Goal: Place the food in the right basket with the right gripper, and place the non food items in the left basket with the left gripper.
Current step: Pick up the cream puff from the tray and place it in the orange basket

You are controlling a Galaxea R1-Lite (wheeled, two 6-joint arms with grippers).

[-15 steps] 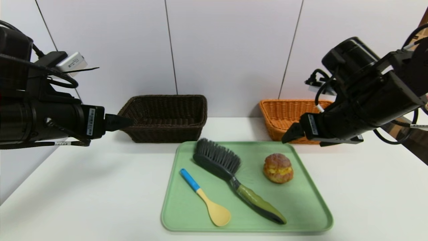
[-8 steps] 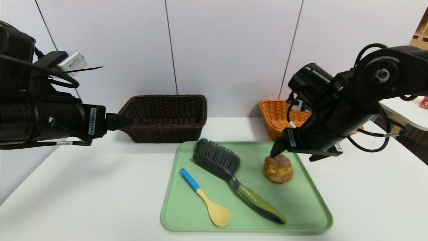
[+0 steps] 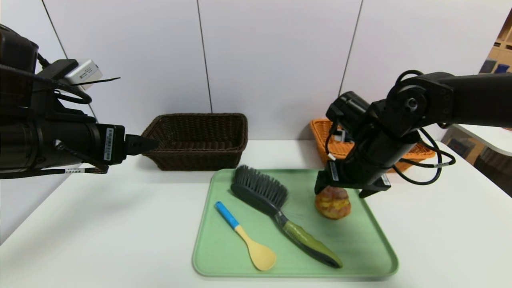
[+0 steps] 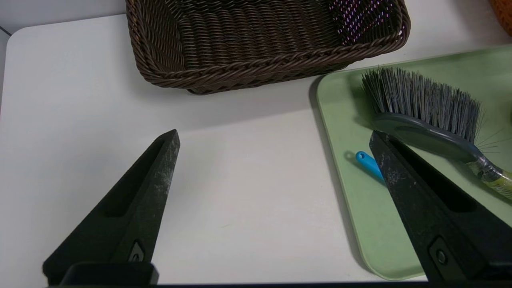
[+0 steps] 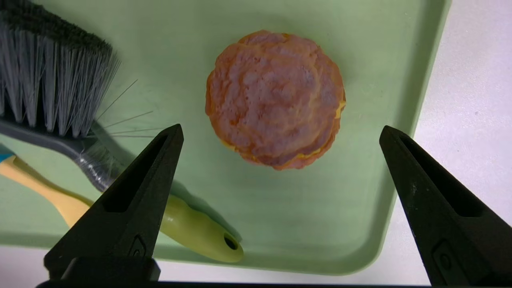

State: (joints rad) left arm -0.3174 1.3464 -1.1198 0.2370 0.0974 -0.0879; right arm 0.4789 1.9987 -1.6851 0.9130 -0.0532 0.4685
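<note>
Has swung in from the orange basket (image 3: 320, 138) toward the bun (image 3: 334, 204) near the tray's (image 3: 372, 256) far right corner, right gripper (image 3: 341, 193) fingers apart; seemingly ready for lowering.

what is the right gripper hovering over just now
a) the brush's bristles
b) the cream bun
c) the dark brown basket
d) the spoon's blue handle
B: the right gripper hangs open above the tray, with the bun between and beyond its spread fingers, not gripped.
</note>
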